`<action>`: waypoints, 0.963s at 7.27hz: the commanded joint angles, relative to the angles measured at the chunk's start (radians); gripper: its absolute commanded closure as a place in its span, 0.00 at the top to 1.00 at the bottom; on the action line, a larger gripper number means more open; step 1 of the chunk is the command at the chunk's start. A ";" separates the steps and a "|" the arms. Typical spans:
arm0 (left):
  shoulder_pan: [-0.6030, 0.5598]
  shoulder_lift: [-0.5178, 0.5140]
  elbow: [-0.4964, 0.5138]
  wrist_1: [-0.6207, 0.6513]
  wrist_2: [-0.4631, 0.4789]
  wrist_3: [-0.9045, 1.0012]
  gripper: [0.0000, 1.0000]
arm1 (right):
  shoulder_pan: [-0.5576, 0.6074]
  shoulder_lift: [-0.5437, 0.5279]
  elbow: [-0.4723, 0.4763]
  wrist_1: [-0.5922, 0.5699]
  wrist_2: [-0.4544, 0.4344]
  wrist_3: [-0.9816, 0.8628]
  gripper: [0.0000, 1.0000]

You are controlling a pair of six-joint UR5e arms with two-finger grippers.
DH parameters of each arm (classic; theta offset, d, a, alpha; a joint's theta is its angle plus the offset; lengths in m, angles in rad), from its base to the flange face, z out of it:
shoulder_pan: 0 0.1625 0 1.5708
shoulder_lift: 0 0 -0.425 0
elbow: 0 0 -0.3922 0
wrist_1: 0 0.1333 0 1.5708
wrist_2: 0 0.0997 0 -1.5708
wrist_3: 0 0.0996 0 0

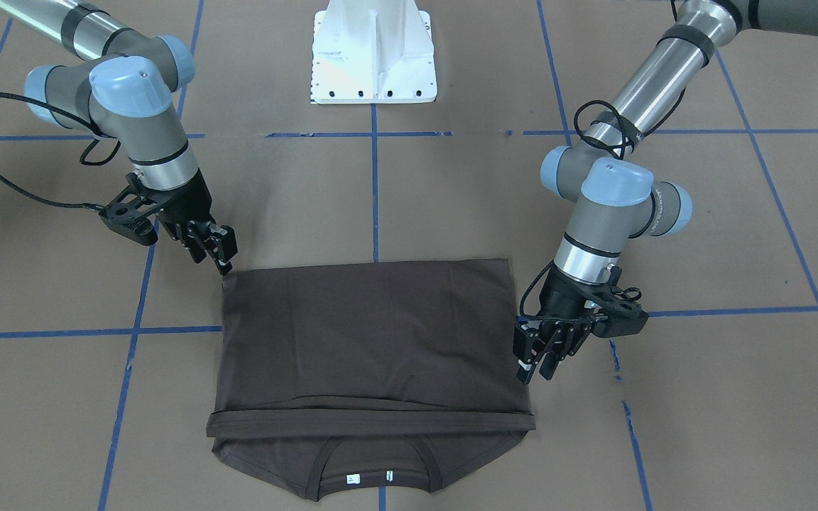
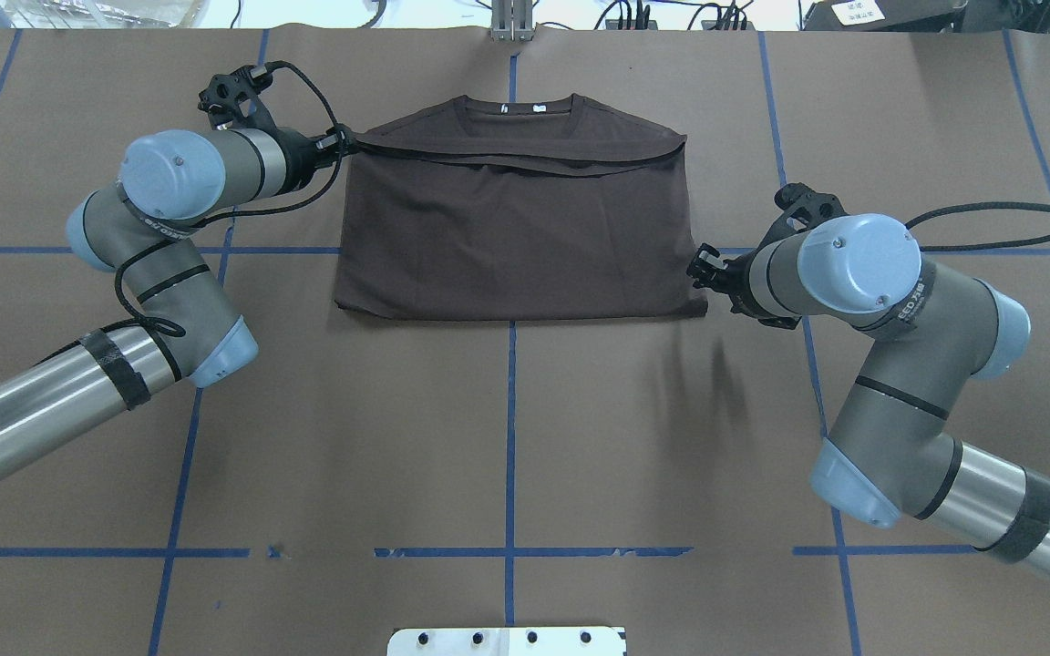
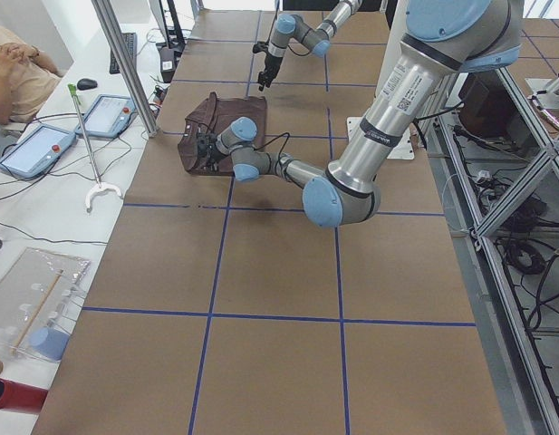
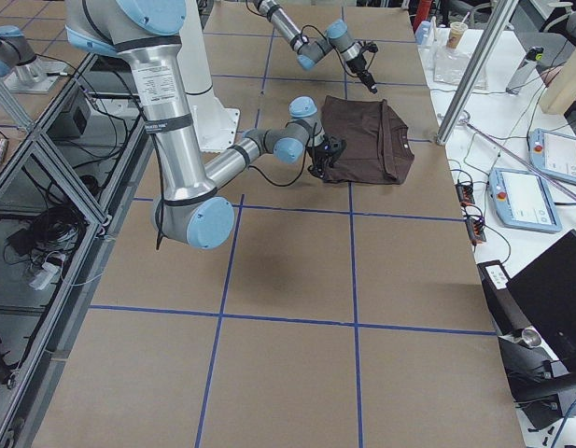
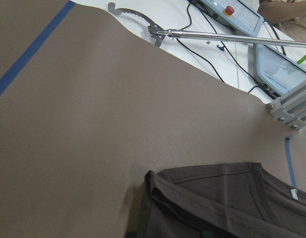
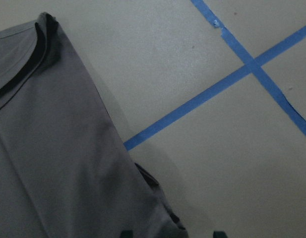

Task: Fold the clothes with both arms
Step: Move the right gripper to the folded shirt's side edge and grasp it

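T-shirt lies folded at twelve o'clock on my brown, blue-taped table. My left tool, parted and empty, sits at its ten o'clock. My right tool, parted, straddles its four-o'clock corner. Teach pendants lie beyond.

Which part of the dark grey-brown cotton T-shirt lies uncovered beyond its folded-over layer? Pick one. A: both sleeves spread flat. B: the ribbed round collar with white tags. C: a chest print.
B: the ribbed round collar and white tags show past the T-shirt's folded edge.
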 commanded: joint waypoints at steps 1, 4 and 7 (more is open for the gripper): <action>0.001 0.001 0.001 -0.002 0.000 -0.003 0.54 | -0.009 0.051 -0.068 0.002 -0.012 0.056 0.65; 0.001 0.001 -0.001 -0.003 0.000 -0.005 0.55 | -0.011 0.079 -0.113 0.002 -0.012 0.057 0.64; 0.001 -0.001 -0.002 -0.003 0.000 -0.006 0.57 | -0.016 0.073 -0.134 0.002 -0.013 0.053 0.63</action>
